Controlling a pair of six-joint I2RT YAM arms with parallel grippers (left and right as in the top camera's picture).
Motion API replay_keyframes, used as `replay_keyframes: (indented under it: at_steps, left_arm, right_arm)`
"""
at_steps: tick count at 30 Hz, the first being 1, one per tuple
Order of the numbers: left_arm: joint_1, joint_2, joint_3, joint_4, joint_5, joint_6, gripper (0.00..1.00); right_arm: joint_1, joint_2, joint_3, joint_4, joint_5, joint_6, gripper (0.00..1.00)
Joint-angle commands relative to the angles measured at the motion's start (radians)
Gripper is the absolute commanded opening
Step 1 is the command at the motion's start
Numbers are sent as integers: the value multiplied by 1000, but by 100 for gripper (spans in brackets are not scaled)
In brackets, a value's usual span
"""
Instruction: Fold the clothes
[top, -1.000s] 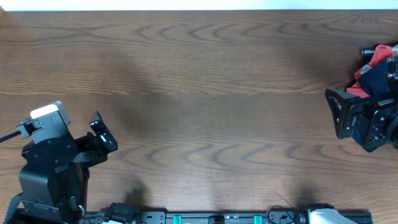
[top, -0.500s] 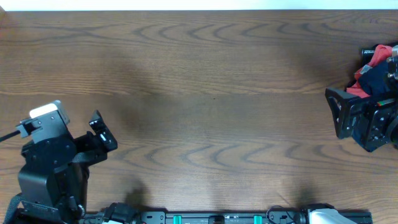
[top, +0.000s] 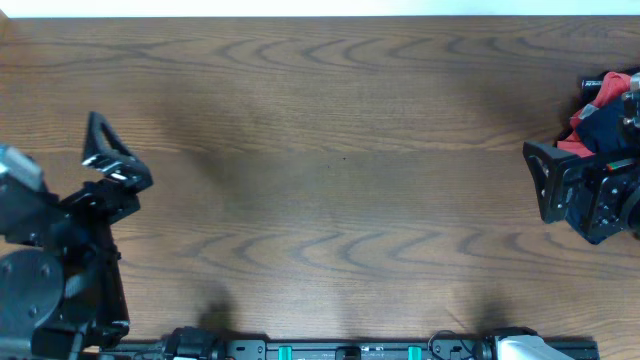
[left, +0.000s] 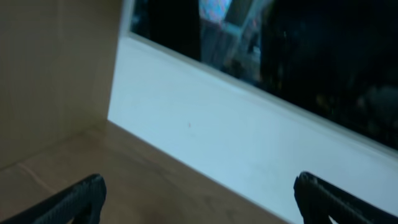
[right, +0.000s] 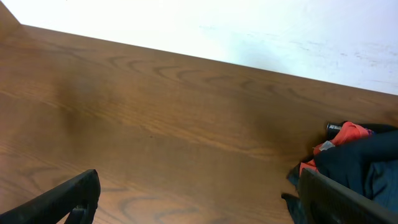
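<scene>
At the far right edge of the table (top: 330, 100) the clothes (top: 603, 120) lie in a bunched heap, dark navy cloth with a red piece (right: 348, 133) tangled in it. My right gripper (right: 199, 180) hangs just beside that heap, jaws spread wide and holding nothing. The navy cloth lies close by one finger, though I cannot tell if it touches. My left gripper (top: 115, 158) is well apart over the table's left side, jaws likewise spread, empty.

Dark wood-grain table (top: 340, 130), a crumpled heap of navy and red clothes (top: 603, 120) at its right edge.
</scene>
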Motion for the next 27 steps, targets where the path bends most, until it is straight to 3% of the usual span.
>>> replay_keyframes:
  at_steps: [1,12,19,27]
  left_arm:
    - [40,-60,-97,82,15,2,98]
    - [47,-312,-588,399,26,-10,98]
    - [108,-415,-763,415,27,-134,98]
    - [112,-535,-892,415,26,-135,98]
  right_arm:
    - [6,0,5,-3,4,13,99]
    - [6,0,5,-3,4,13,99]
    - [6,0,5,-3,4,13,99]
    - [6,0,5,-3,4,13,99]
